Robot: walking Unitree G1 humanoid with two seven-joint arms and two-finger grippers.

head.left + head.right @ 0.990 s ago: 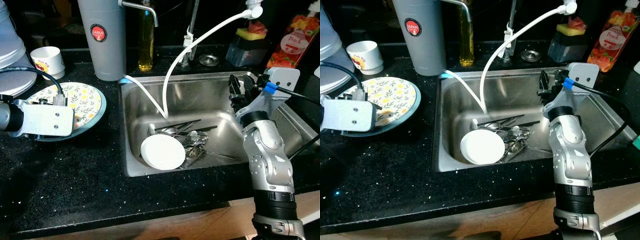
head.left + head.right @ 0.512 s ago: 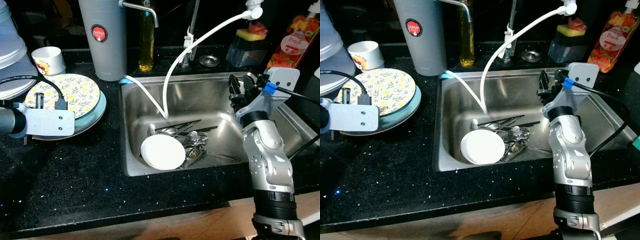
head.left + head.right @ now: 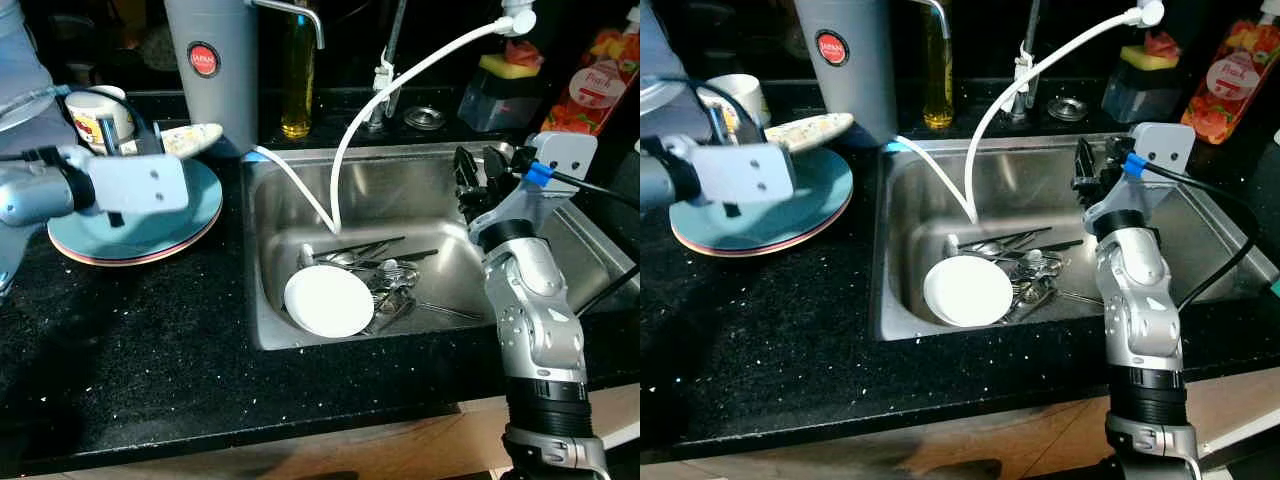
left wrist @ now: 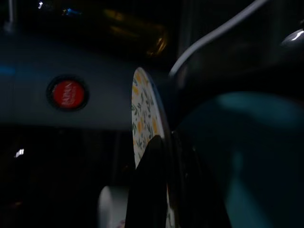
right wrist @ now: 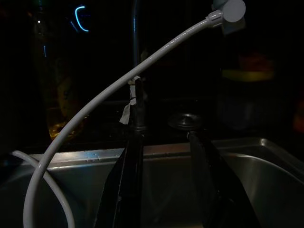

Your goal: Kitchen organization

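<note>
My left gripper [image 3: 125, 140] is shut on the rim of a floral plate [image 3: 192, 137] and holds it above the counter, next to the grey canister [image 3: 212, 70]. The left wrist view shows this floral plate [image 4: 144, 118] edge-on between the black fingers [image 4: 152, 190]. Below it, a stack of teal plates [image 3: 160, 225] rests on the black counter. My right gripper [image 3: 478, 180] is open over the right side of the steel sink [image 3: 400, 175], with nothing between its fingers [image 5: 128, 190]. In the sink lie an upturned white bowl [image 3: 327, 302] and several pieces of cutlery [image 3: 390, 280].
A white cup [image 3: 95, 112] stands behind the plates. An oil bottle [image 3: 294, 70], a tap, a white hose [image 3: 420, 65], a sponge holder [image 3: 510, 85] and a peach soap bottle [image 3: 600, 85] line the back. The front counter [image 3: 150, 360] is bare.
My left gripper has lifted the floral plate off the stack and carried it back toward the canister, uncovering the teal plate beneath. The right arm has stayed in place.
</note>
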